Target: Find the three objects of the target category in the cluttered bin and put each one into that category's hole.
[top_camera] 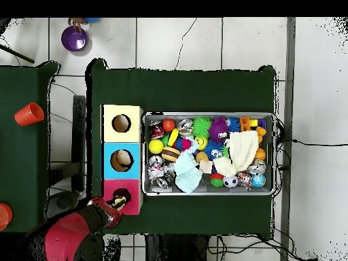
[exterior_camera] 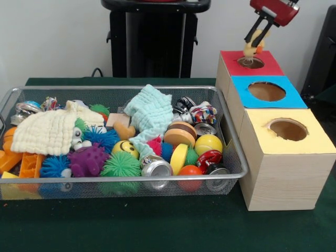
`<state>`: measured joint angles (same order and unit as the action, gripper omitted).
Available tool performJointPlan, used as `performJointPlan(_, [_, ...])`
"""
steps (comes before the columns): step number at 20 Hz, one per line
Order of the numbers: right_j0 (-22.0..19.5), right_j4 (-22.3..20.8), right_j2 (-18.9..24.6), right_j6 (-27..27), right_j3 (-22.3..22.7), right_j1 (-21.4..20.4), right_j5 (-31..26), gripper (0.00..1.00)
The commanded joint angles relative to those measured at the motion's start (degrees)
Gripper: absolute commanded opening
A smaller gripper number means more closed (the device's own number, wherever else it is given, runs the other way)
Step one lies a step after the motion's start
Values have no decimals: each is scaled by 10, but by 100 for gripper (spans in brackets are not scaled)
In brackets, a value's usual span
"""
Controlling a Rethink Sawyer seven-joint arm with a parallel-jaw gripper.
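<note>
My gripper (exterior_camera: 255, 38) hangs right over the hole (exterior_camera: 251, 62) in the red top of the wooden box (exterior_camera: 283, 173), its fingers shut on a pale yellow object (exterior_camera: 254, 47) whose lower end is at the hole's mouth. In the overhead view the gripper (top_camera: 119, 201) covers part of the red hole. The blue hole (exterior_camera: 266, 91) and yellow hole (exterior_camera: 287, 129) lie nearer the camera. The wire mesh bin (exterior_camera: 231, 142) beside the box is full of toys: a smiley ball (exterior_camera: 125, 148), spiky balls (exterior_camera: 121, 165), soda cans (exterior_camera: 156, 168), a yellow ball (exterior_camera: 208, 144).
A cream cloth (exterior_camera: 48, 131) and a mint cloth (exterior_camera: 149, 113) cover part of the bin's contents. In the overhead view an orange cup (top_camera: 28, 114) stands on a side table and a purple object (top_camera: 74, 37) lies on the floor.
</note>
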<state>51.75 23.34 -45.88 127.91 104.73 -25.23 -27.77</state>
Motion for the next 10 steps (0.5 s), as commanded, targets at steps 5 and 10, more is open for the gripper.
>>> performJointPlan(5, [-27, 20, 52, 147, 43, 20, 54, 0])
performJointPlan(10, [-28, 25, 54, 149, 38, 25, 57, 0])
